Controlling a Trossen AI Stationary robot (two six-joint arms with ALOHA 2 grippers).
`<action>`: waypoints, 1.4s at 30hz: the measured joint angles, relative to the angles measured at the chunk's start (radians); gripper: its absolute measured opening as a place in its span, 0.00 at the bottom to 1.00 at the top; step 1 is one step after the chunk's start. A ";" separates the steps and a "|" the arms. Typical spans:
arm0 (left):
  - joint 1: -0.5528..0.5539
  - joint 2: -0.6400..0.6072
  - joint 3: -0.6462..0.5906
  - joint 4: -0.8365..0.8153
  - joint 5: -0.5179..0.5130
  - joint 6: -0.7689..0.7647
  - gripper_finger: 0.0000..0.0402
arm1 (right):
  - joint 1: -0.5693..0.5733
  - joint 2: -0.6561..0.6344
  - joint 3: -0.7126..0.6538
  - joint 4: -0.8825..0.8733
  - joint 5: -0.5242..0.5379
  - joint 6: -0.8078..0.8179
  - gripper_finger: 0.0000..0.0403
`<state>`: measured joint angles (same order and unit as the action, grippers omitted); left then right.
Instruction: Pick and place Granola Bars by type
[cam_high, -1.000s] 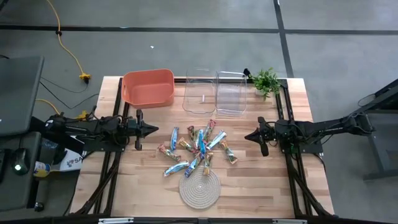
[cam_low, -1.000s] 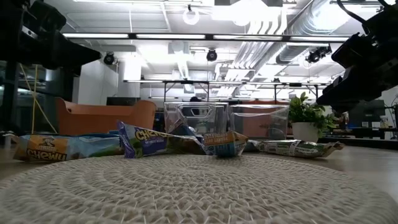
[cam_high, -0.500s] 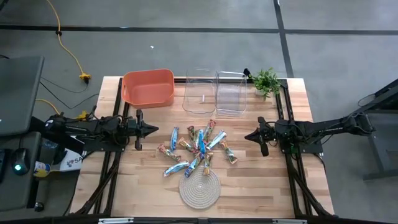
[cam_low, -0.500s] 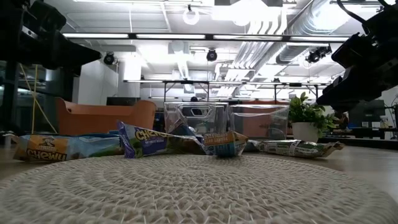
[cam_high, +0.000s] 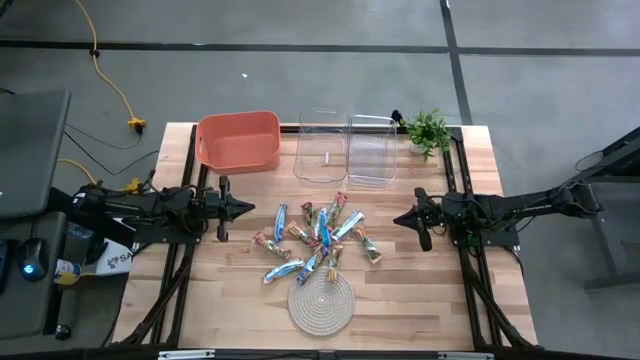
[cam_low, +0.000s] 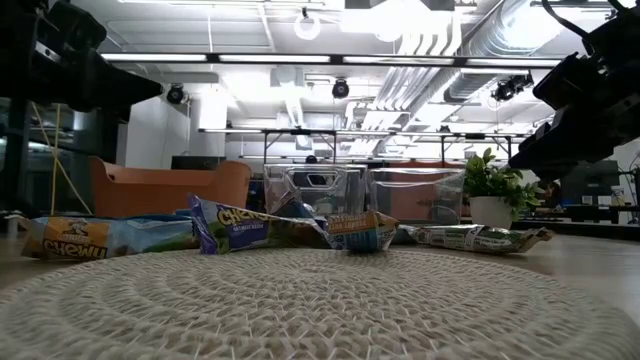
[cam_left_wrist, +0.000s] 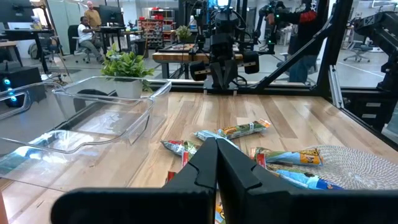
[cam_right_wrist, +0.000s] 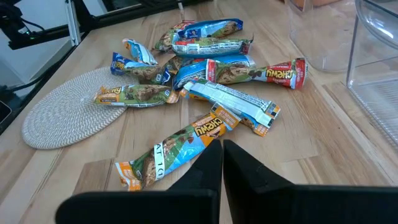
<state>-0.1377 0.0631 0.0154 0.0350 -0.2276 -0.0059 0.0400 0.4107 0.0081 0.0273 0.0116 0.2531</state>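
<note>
Nothing sorted yet, you'll find: the shiny-wrapped blue, red-orange and greenish Granola Bars (cam_high: 318, 240) all lie heaped mid-table, the far orange plastic bin (cam_high: 238, 140) and two clear plastic bins (cam_high: 346, 150) look empty, left gripper (cam_high: 245, 208) and right gripper (cam_high: 400, 220) closed on nothing either side.

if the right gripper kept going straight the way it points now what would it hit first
The right gripper, shut, points left across the table toward the pile of granola bars. Probably the orange-wrapped bar lying nearest in front of it would come first, though the gripper's height above the table is unclear.
</note>
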 joint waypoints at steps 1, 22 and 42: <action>0.000 0.000 0.000 0.000 0.000 0.000 0.00 | 0.000 0.000 0.000 0.000 0.000 0.000 0.00; 0.000 0.000 0.000 0.000 0.000 0.000 0.00 | 0.000 0.000 0.000 0.000 0.000 0.000 0.00; 0.000 0.000 0.000 0.000 0.000 0.000 0.00 | 0.000 0.000 0.000 0.001 0.016 -0.044 0.00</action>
<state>-0.1378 0.0630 0.0154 0.0350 -0.2276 -0.0059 0.0401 0.4108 0.0080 0.0280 0.0280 0.2091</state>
